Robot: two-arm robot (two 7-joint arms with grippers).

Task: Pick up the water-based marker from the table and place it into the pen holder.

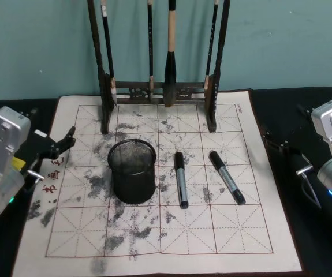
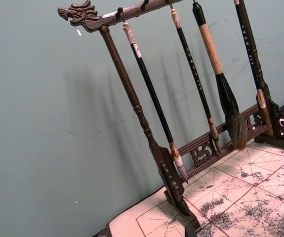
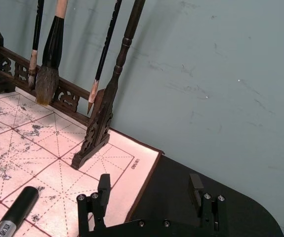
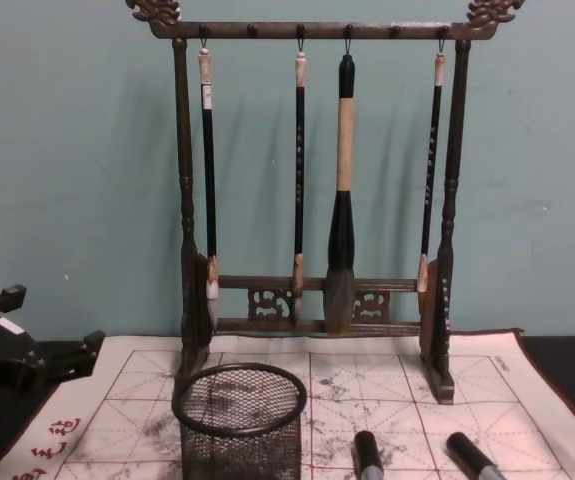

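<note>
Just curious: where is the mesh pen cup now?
Head view: the pen holder stands left of centre on the cloth, just left of a marker, before the brush rack.

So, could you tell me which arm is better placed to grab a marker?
Probably the right: both markers lie right of the pen holder, nearer the open right gripper; the holder stands between them and the left gripper.

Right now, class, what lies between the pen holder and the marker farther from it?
In the head view, the nearer marker lies between the pen holder and the farther marker.
</note>
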